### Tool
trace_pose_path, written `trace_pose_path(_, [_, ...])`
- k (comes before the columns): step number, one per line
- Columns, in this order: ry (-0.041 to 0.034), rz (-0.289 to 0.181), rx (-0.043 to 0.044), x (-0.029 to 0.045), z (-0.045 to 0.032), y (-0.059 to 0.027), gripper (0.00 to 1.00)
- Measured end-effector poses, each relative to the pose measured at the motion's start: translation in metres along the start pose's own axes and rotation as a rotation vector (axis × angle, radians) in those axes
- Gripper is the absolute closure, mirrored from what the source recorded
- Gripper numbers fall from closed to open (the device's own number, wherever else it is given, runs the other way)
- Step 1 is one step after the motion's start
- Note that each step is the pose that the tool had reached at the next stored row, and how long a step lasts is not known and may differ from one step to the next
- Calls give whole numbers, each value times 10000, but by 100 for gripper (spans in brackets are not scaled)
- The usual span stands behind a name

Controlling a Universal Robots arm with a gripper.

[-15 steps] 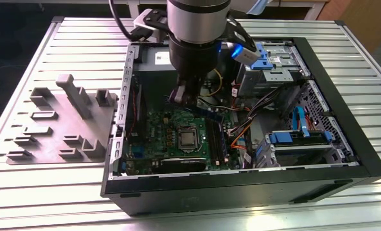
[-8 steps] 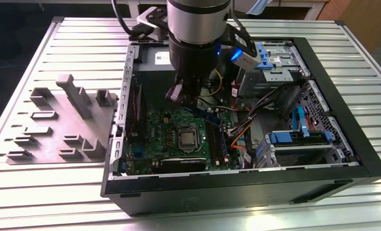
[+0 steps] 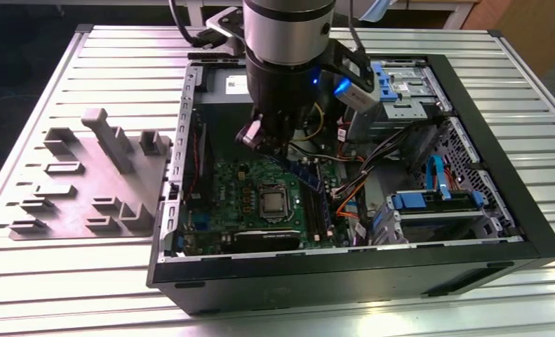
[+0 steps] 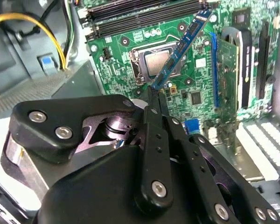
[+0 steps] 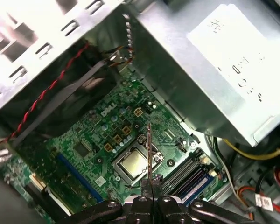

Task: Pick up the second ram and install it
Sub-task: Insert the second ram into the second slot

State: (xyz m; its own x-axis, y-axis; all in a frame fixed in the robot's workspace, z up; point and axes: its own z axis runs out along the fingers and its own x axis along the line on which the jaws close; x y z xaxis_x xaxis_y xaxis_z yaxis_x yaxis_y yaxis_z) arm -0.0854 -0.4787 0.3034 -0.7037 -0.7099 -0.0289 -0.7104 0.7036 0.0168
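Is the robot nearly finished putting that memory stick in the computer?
About halfway. Picking up looks done: the claw is shut on the second ram. Right now it holds the stick in the air over the green motherboard, inside the open computer case. Left to do: the stick is not yet in the long black socket strips.

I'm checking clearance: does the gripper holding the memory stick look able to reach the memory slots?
Probably yes. The gripper, shut on the memory stick, hangs over the board, and nothing covers the memory slots beside the processor socket.
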Motion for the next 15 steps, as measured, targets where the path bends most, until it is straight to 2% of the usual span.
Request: trace_pose_path(15, [-46,2722,79,1,43,-1,89])
